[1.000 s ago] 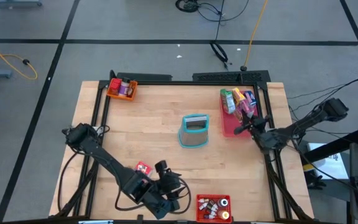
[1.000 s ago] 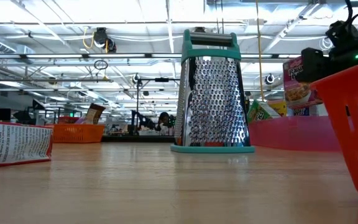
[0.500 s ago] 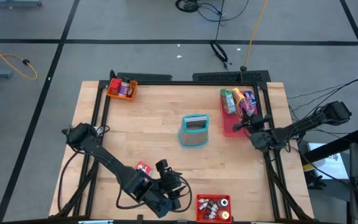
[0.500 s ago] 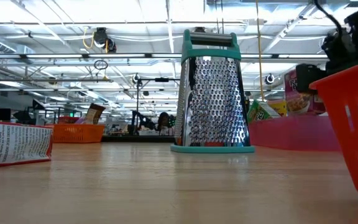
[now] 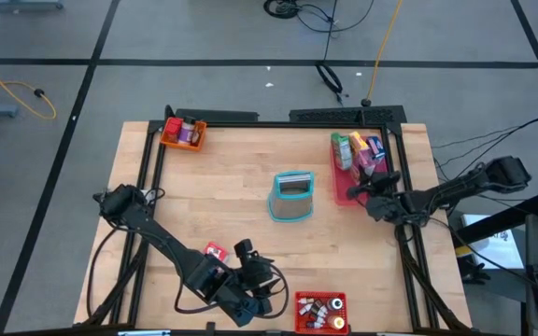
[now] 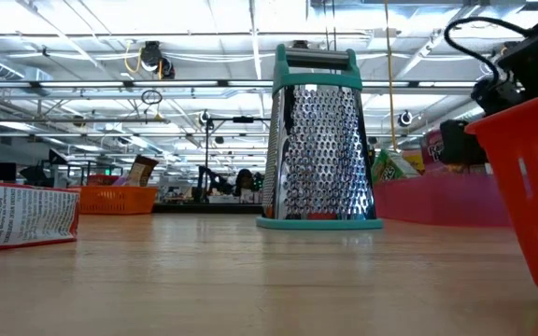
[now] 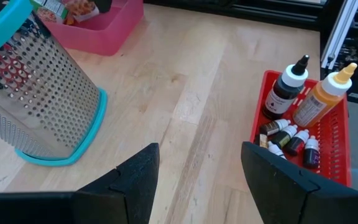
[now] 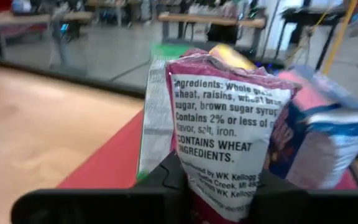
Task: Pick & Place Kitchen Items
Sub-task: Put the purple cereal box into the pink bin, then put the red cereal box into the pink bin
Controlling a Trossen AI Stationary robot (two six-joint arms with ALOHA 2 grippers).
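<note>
The right claw (image 8: 219, 186) is at the pink tray (image 5: 346, 191) on the right side of the surface (image 5: 241, 201), its fingers pressed against the lower part of a pink cereal packet (image 8: 219, 134) whose back shows an ingredients list; the packet's bottom edge is hidden behind the fingers, so the grip looks closed on it, though the contact itself cannot be made out. Just beside this packet stand a blue packet (image 8: 319, 146), blurred and partly cut off, and a green one (image 8: 157, 124) mostly hidden behind the pink one. From above, the packets (image 5: 355, 149) form a tight upright cluster in the tray's far end, their prints too small to read. In the low view the tray and packets are partly blocked by a red bin (image 6: 530, 187). A metal grater (image 5: 292, 196) with teal trim stands upright near the middle of the surface. The left claw (image 7: 197, 180) hovers at the near edge with its fingers apart, holding nothing, between the grater and the red bin (image 7: 328, 118), which holds small dark, white and orange bottles (image 7: 297, 118). A red and white packet (image 5: 215, 252) lies flat beside the left arm, cut off in the low view. An orange bin (image 5: 182, 133) sits at the far left corner, its contents hard to tell.
</note>
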